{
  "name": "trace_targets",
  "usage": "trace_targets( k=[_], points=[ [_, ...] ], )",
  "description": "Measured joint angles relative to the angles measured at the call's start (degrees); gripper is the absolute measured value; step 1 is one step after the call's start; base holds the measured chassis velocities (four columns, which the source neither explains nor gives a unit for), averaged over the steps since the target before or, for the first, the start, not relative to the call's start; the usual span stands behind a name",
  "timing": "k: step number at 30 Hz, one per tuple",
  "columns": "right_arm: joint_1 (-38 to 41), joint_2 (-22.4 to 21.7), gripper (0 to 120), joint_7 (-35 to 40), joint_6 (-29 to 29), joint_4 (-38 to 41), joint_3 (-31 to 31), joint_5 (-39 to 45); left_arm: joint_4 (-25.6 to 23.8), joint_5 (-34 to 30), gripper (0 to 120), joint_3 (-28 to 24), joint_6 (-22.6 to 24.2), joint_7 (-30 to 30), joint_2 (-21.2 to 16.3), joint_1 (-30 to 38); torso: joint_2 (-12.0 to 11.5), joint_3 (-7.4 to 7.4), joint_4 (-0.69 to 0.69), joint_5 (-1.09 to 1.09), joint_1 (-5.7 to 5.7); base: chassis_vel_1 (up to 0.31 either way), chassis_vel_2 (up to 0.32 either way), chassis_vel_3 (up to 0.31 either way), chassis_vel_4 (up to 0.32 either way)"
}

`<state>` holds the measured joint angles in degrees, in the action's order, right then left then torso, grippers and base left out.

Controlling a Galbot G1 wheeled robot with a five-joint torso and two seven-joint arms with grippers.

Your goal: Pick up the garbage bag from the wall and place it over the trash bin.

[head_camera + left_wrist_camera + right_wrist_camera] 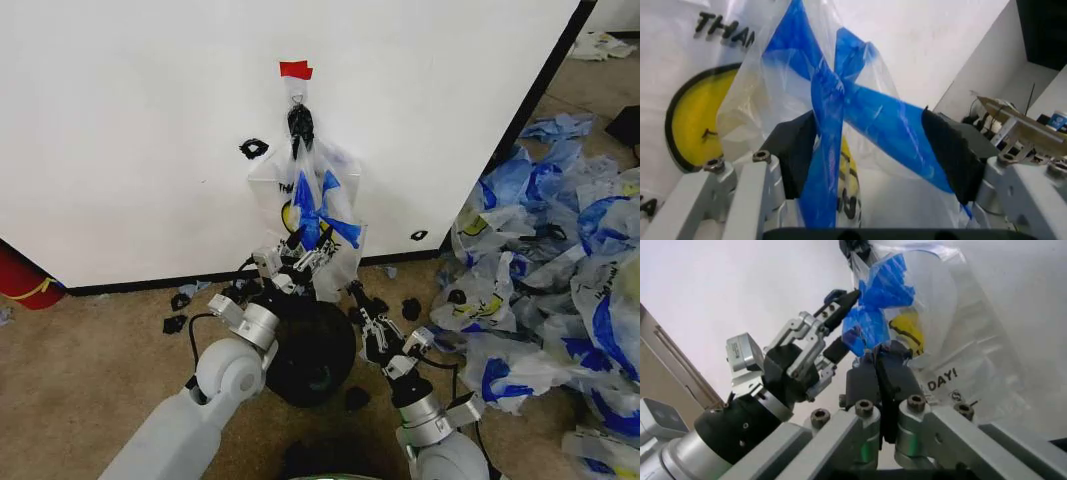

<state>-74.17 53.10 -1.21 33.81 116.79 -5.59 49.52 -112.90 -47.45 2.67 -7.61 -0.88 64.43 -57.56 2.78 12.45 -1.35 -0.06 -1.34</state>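
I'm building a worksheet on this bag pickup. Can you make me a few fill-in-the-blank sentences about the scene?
1. The garbage bag hangs from a hook on the ____.
2. The left gripper has its fingers ____ around the bag's blue part.
3. The right gripper has its fingers ____.
4. The trash bin stands on the floor ____ the bag.

Answers: wall; open; shut; below

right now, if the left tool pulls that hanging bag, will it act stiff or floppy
Probably floppy: the garbage bag hangs crumpled from its hook. Likely light, being thin see-through film. It may slip or bunch between the left tool, whose pads straddle a blue fold.
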Motion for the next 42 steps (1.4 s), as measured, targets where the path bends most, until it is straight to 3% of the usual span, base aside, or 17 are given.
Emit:
trace_targets(
  k=[7,8,20,32,42],
  points=[
    [-0.02,-0.03,0,-0.01,0.11,0.01,0.09,0.00,0.78,0.02,52,-0.32,-0.10,0.00,0.23,0.17,0.00,0.00,0.00,0.00,0.00,0.000,0.000,0.000,0.000],
    [-0.02,0.04,0,-0.02,0.15,0.01,0.08,0.00,1.21,0.09,43,-0.36,-0.21,0.03,0.27,0.17,0.00,0.00,0.00,0.00,0.00,0.000,0.000,0.000,0.000],
    [0.46,0.48,0,-0.07,0.18,-0.06,-0.28,0.04,1.73,0.23,1,-0.10,-0.52,0.15,0.62,-0.39,0.00,0.00,0.00,0.00,0.00,0.000,0.000,0.000,0.000],
    [0.42,0.62,0,-0.18,0.35,0.59,0.20,0.53,-1.49,0.17,0,3.27,-0.59,0.14,0.75,-3.46,0.00,0.00,0.00,-0.01,0.00,0.000,0.000,0.000,0.000],
    [-0.16,1.16,0,0.02,0.42,1.26,1.69,0.65,-7.09,-0.14,0,10.47,-0.93,0.10,1.42,-9.23,0.00,0.00,0.00,0.00,0.01,0.000,0.000,0.000,0.000]
  ],
)
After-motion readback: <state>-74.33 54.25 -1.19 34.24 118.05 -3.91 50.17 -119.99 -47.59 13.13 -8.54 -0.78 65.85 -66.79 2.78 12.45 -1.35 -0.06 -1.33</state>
